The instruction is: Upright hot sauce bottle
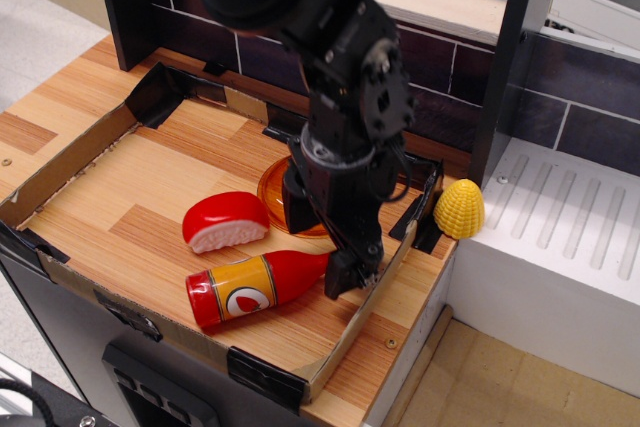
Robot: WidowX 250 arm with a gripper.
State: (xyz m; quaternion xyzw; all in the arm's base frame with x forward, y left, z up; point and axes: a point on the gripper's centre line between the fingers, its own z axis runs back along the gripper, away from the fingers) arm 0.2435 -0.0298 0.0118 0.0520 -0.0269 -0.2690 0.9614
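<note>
The bottle is seen lying on its side near the front edge of the bench, base toward the front left and neck pointing right, just in front of the red-and-white dome. The claw is lowered over the neck end, which is hidden behind it. One finger is visible close to the neck; the claw is spread and does not yet grip the neck.

For the step in hand, the neck is judged the right place to be taken, since it is the thinnest part. The grip would best be closed squarely across the neck, not at its very tip, because the glossy plastic is likely to slip. The lift should be made as a swing about the base, so that the base stays on the bench and acts as a pivot. Care is needed at the low cardboard rim just beside the claw, and the dome should not be nudged.

Counted: one bottle, one dome, one orange dish partly hidden behind the arm, one yellow corn outside the rim, and one claw.
</note>
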